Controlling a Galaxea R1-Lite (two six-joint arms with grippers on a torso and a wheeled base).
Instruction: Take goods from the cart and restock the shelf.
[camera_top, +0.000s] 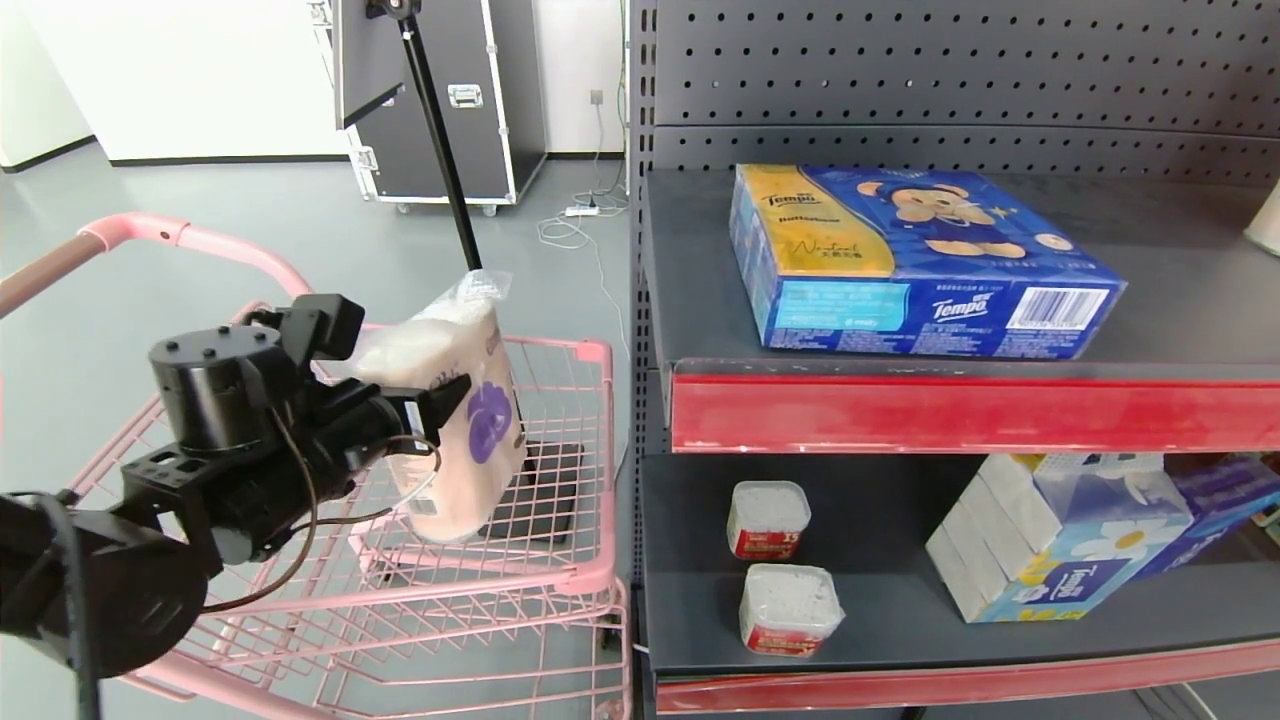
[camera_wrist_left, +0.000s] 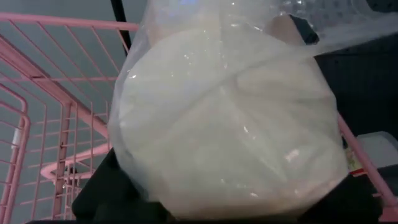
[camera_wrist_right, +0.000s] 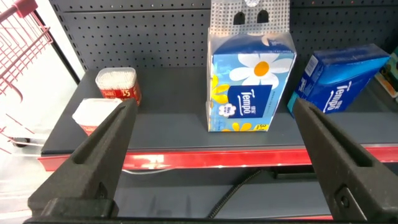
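My left gripper is shut on a roll pack wrapped in clear plastic with a purple print, held upright above the pink cart's basket. In the left wrist view the pale pack bulges between dark fingers. My right gripper stands open before the lower shelf, with nothing between its fingers. On the upper shelf lies a flat blue tissue box.
The lower shelf carries two small white tubs and a blue-and-white tissue pack, also the pack in the right wrist view, beside a dark blue pack. A black stand pole rises behind the cart.
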